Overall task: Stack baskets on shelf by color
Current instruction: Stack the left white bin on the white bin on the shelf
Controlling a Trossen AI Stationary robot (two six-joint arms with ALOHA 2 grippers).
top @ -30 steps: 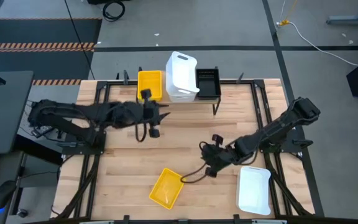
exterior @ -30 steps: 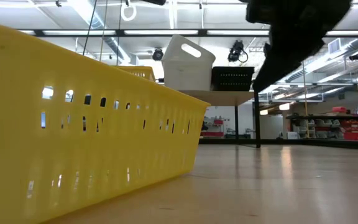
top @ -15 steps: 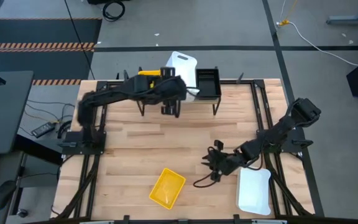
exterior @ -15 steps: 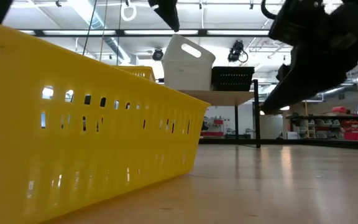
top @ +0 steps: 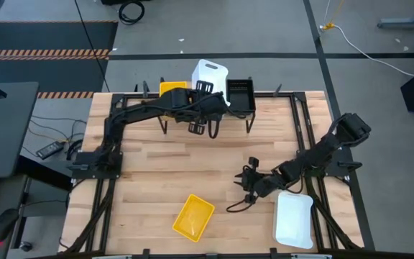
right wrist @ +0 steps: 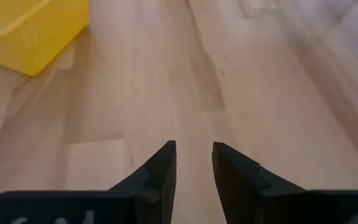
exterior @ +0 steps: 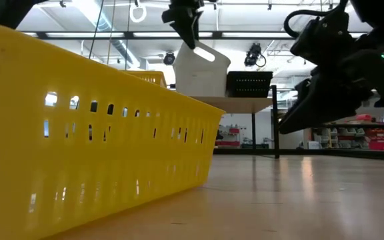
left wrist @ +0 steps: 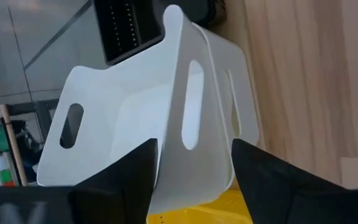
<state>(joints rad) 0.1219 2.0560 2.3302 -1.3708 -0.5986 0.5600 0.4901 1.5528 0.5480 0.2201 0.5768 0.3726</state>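
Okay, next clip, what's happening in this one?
A two-armed robot is sorting plastic baskets onto a small wooden shelf at the table's far edge. The left gripper is at the tilted white basket on the shelf, open fingers straddling its wall, between a yellow basket and a black mesh basket. The right gripper hovers over bare tabletop. Another yellow basket and white basket wait at the near edge.

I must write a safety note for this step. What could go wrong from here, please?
1. The left gripper straddles one wall of the tilted white basket on the shelf; a thin-wall grip may slip, or the basket may tip.
2. The black basket and yellow basket stand close beside it and could be knocked off.
3. The right gripper hovers low over the table and might scrape it.
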